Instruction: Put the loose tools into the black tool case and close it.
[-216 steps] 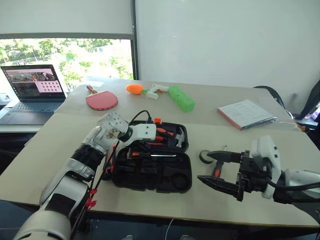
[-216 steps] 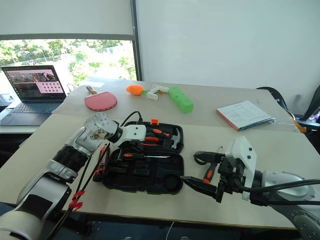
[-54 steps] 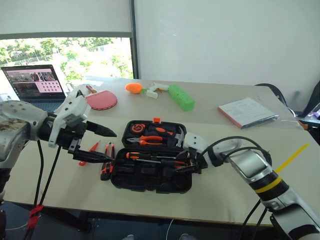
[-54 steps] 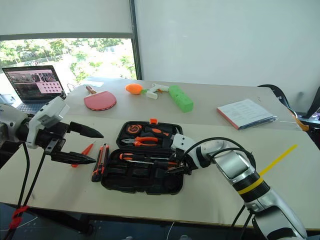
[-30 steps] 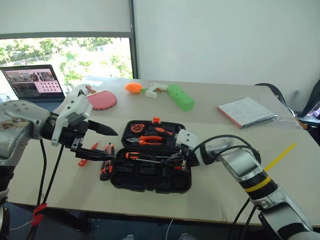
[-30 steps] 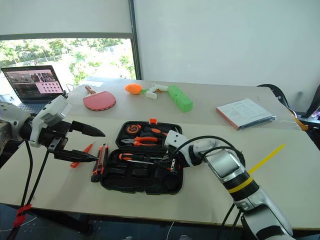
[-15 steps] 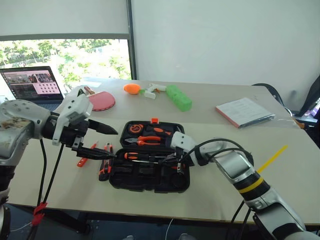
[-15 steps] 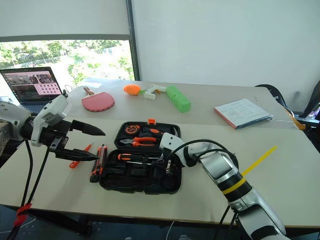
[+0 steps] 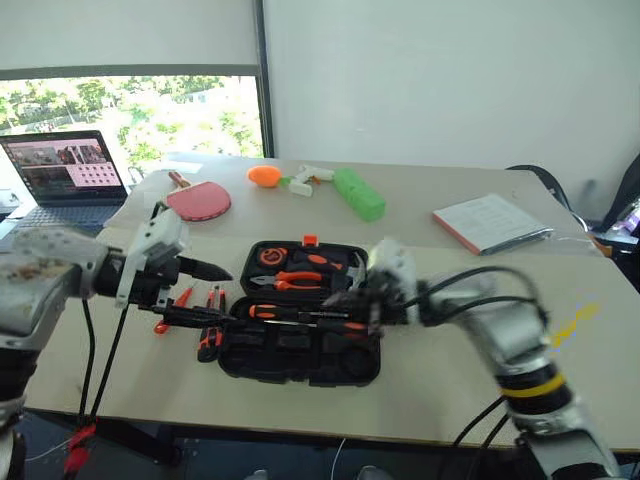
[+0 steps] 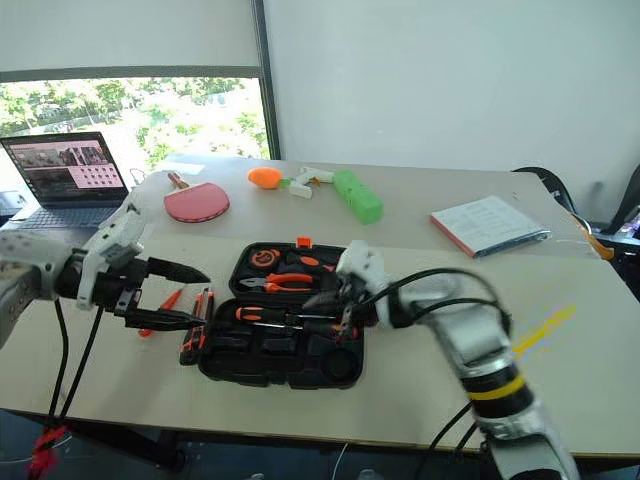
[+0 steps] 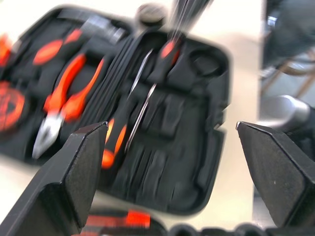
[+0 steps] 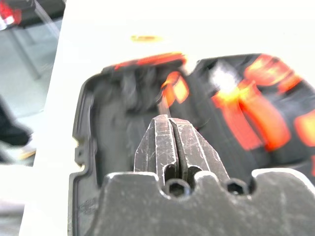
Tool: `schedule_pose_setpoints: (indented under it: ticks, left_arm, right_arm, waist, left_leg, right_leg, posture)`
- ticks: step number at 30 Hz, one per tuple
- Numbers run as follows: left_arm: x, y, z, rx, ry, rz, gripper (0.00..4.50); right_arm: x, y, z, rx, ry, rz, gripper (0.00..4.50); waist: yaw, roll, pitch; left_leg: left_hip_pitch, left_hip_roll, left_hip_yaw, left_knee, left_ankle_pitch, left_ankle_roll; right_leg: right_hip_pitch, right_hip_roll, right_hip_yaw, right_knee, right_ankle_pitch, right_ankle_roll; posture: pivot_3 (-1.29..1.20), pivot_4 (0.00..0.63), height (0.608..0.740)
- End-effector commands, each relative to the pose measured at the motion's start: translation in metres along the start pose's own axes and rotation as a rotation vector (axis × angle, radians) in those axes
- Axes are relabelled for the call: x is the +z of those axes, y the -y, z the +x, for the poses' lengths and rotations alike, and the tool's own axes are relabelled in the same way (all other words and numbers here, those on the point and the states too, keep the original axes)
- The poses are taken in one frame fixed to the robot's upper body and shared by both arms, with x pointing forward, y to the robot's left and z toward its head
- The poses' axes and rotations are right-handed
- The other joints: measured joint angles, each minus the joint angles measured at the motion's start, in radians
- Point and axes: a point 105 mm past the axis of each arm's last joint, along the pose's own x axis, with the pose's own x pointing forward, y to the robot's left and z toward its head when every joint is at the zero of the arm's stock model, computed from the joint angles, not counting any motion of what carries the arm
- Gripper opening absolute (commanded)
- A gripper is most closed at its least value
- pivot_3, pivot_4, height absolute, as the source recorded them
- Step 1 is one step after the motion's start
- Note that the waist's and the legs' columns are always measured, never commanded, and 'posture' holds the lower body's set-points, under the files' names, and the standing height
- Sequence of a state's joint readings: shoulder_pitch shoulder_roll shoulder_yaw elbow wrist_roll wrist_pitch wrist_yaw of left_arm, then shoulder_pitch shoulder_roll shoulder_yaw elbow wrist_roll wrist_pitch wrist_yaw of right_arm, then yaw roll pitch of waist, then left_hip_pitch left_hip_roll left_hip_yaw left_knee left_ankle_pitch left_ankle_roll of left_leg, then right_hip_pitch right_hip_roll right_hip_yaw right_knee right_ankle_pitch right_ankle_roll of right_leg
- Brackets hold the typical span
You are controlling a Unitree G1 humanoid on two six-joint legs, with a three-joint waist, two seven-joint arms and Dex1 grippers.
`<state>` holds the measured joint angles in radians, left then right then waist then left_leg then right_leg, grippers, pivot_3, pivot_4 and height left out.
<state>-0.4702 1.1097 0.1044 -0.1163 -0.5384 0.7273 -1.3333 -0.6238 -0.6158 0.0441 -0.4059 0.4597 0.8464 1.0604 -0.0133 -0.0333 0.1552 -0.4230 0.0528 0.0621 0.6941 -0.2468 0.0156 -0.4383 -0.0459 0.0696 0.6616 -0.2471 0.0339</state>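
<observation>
Black tool case (image 9: pixel 300 340) lies open flat mid-bench (image 9: pixel 440 390), lid half away from me, moulded plastic with fitted slots. Open bench on its right. Loose tools sit just off its left edge: utility knife (image 9: pixel 211 335) and slim orange screwdriver (image 9: pixel 172 310), long axes running front to back. My left end effector (image 9: pixel 205 293) hovers over them, fingers spread wide, empty. My right end effector (image 12: pixel 176 147) is above the case, fingers pressed together, holding nothing.

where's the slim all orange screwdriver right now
The slim orange screwdriver lies on the table left of the open black tool case, beside the utility knife and just under the left gripper.
</observation>
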Motion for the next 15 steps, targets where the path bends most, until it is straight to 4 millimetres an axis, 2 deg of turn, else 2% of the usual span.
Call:
schedule_pose_setpoints:
  ticks: [1,3,7,10,13,15]
  left_arm:
    - [-0.017,-0.007,-0.033,0.212,-0.029,-0.075,4.5]
    - [-0.033,-0.006,-0.049,0.288,-0.064,-0.129,4.5]
    - [-0.074,-0.003,-0.097,0.5,-0.153,-0.245,4.5]
    - [-0.096,0.0,-0.118,0.608,-0.199,-0.33,4.5]
    - [-0.109,0.001,-0.124,0.669,-0.256,-0.365,4.5]
    - [-0.106,-0.007,-0.121,0.697,-0.25,-0.386,4.5]
  right_arm:
    - [0.012,-0.025,-0.026,0.099,0.015,-0.02,1.38]
    - [0.013,-0.03,-0.034,0.116,0.005,-0.026,2.14]
    - [0.02,-0.034,-0.043,0.149,0.023,-0.031,3.54]
    - [0.027,-0.034,-0.042,0.157,0.054,-0.038,4.45]
    - [0.031,-0.032,-0.041,0.159,0.08,-0.038,4.45]
    - [0.032,-0.032,-0.039,0.16,0.083,-0.038,4.45]
  waist:
    - [-0.001,-0.001,0.0]
    - [-0.007,-0.001,0.0]
    - [-0.016,-0.002,0.001]
    - [-0.014,-0.002,0.001]
    - [-0.008,-0.002,0.001]
    - [0.0,-0.003,0.002]
  left_leg:
    - [0.0,0.0,0.0,0.0,0.0,0.0]
    - [0.001,0.0,0.001,-0.001,0.0,0.0]
    - [0.003,0.001,0.002,-0.001,0.0,0.0]
    - [0.007,0.002,0.002,-0.002,0.0,0.0]
    - [0.008,0.002,0.003,-0.002,0.0,0.0]
    - [0.008,0.002,0.003,-0.002,0.0,-0.001]
  right_leg:
    - [0.0,0.0,0.0,-0.001,0.0,0.0]
    - [0.0,0.0,0.0,-0.001,0.0,0.0]
    - [0.0,0.0,0.0,0.001,-0.001,-0.002]
    - [0.003,0.0,0.0,0.001,-0.002,-0.005]
    - [0.003,-0.001,0.0,0.001,-0.002,-0.005]
    - [0.003,-0.001,0.0,0.001,-0.002,-0.005]
  posture:
    - [0.0,0.15,0.74]
    - [0.0,0.15,0.74]
    - [0.0,0.15,0.74]
    - [0.0,0.15,0.74]
    - [0.0,0.15,0.74]
    - [0.0,0.15,0.74]
